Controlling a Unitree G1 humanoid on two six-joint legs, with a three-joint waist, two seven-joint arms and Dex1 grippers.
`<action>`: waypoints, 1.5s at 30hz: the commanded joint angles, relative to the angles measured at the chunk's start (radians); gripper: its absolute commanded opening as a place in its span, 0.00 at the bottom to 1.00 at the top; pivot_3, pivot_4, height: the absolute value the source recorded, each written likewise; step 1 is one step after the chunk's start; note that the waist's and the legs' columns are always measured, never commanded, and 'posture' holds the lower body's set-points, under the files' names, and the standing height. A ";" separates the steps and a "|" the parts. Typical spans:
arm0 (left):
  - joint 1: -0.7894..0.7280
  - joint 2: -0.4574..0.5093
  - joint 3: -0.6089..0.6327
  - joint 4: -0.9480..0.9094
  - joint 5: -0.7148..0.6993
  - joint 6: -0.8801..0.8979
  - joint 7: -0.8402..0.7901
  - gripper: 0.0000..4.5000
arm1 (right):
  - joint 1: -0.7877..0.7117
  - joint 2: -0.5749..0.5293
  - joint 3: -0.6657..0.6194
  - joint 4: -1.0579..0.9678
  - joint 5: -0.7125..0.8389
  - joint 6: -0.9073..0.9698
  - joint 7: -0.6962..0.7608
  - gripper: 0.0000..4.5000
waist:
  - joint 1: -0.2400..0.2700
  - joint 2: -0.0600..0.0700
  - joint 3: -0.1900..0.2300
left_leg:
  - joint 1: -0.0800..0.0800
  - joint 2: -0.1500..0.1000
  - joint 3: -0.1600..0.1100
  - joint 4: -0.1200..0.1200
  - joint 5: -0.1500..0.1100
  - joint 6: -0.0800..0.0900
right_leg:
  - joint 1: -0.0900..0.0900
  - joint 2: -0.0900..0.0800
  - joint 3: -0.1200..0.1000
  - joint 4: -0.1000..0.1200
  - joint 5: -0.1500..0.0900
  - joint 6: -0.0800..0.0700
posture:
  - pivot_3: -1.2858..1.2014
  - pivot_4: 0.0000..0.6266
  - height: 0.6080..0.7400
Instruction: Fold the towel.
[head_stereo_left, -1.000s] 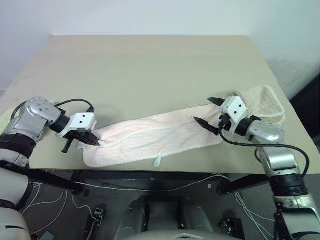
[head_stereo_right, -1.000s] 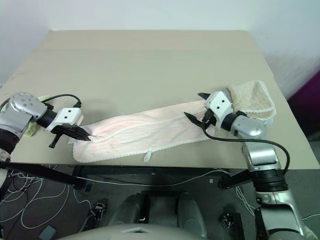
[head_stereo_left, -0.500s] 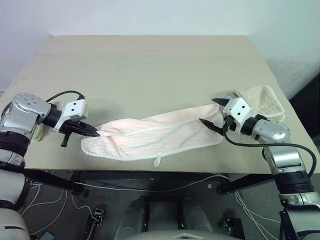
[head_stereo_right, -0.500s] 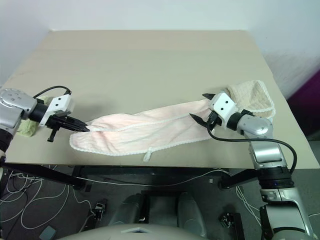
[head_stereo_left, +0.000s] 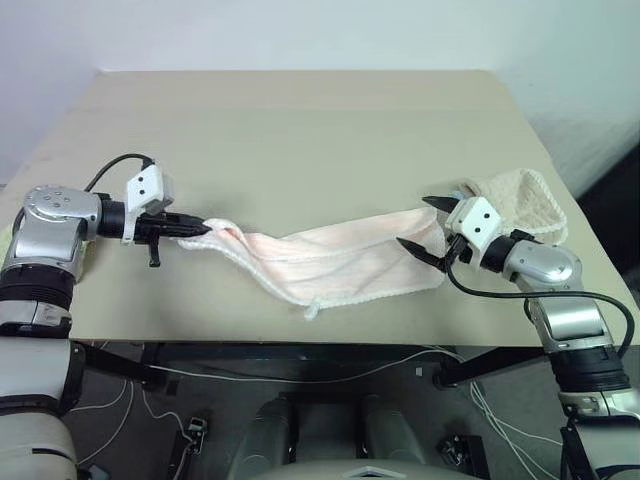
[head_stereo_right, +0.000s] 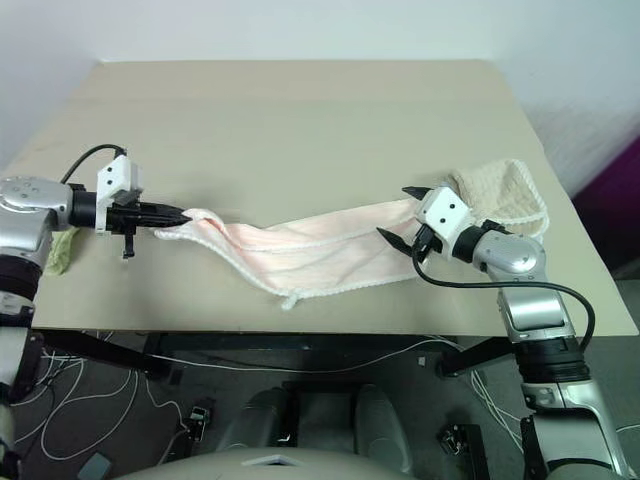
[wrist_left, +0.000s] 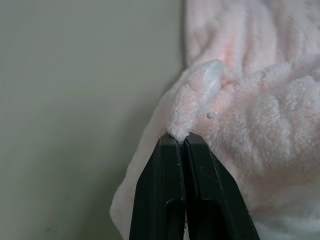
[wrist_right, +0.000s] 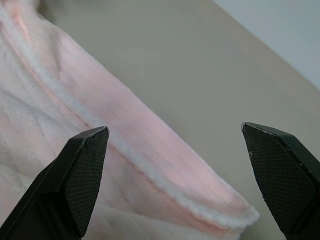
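I see the long pink terry towel (head_stereo_left: 330, 262) stretched across the beige surface (head_stereo_left: 300, 130) between my two end effectors. The left end effector (head_stereo_left: 200, 228) is clamped shut on the towel's near-left corner, holding that end raised off the surface, its arm reaching in level from the left edge. The right end effector (head_stereo_left: 422, 227) stands wide open, straddling the towel's other end without gripping, beside a cream folded cloth (head_stereo_left: 520, 200).

Silver metal arms, white wrist boxes, black pointed fingers (head_stereo_right: 165, 214), looping black cables
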 joint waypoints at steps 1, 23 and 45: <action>0.022 0.017 0.061 0.006 0.025 -0.022 0.057 0.01 | 0.016 0.008 -0.022 -0.075 0.003 0.000 -0.029 1.00 | 0.000 0.000 0.000 | 0.000 0.000 0.000 0.000 0.000 0.000 | 0.000 0.000 0.000 0.000 0.000 0.000 | 0.52 0.24 1.00; -0.188 -0.033 0.020 0.293 0.372 -0.556 0.438 0.01 | 0.042 0.061 -0.003 -0.089 -0.001 -0.002 -0.071 1.00 | -0.002 -0.001 0.000 | 0.000 -0.001 0.000 0.000 0.000 0.000 | -0.001 0.000 0.000 0.001 0.000 0.000 | 0.52 0.24 1.00; -0.165 -0.014 -0.018 0.404 0.381 -0.403 0.114 0.68 | 0.059 0.090 0.013 -0.093 -0.011 -0.014 -0.100 1.00 | 0.000 -0.001 0.000 | 0.000 0.000 0.000 0.000 0.000 0.000 | 0.000 0.001 0.000 0.001 0.000 0.000 | 0.52 0.24 1.00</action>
